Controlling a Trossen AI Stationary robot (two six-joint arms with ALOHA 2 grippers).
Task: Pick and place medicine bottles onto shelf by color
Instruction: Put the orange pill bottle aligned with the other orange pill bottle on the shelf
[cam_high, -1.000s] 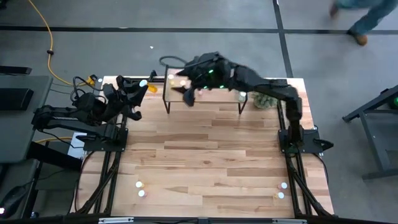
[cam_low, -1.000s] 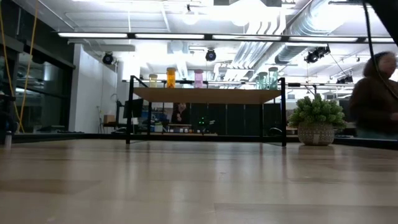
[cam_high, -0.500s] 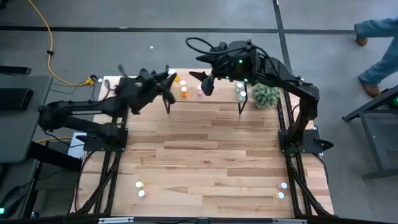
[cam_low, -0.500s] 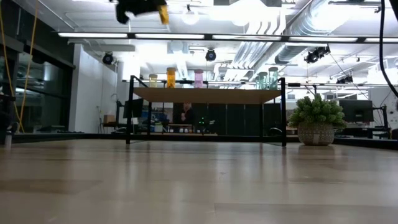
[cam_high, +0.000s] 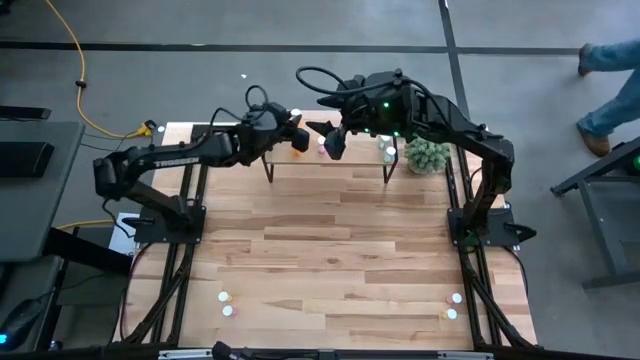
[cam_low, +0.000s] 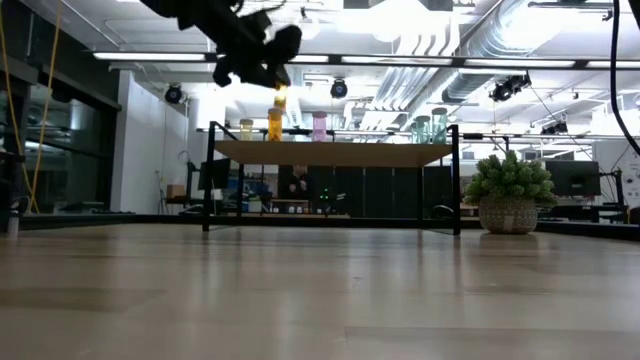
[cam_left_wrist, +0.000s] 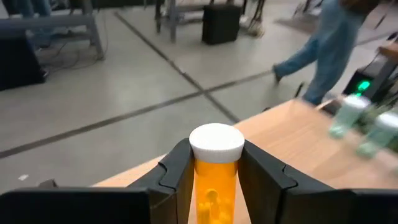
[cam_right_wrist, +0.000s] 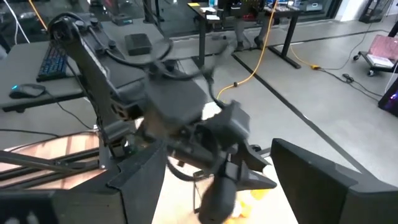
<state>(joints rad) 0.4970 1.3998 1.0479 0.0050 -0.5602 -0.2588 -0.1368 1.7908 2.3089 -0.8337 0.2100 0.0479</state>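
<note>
Orange white-capped medicine bottle (cam_left_wrist: 215, 177), upright, is being gripped by the left tool (cam_left_wrist: 214, 177), hanging just above the small wood-topped black-legged shelf's (cam_low: 330, 153) left end; right tool (cam_high: 335, 143), fingers spread wide, is hovering nearby.

Translucent orange plastic bottle (cam_left_wrist: 216, 193), glossy, smooth matt white cap, clamped between matt black plastic pads of left tool (cam_left_wrist: 216, 177). Below tool: shelf (cam_low: 330, 152), pale smooth wood top, thin black metal legs. Beneath that: tabletop (cam_high: 330, 240), light wood planks, satin sheen. Right tool (cam_high: 334, 141) nearby, matt black casing. Fuzzy green plant ball (cam_low: 510, 180) in woven-looking pot. Floor (cam_left_wrist: 124, 81) beyond tool: smooth grey concrete.
</note>
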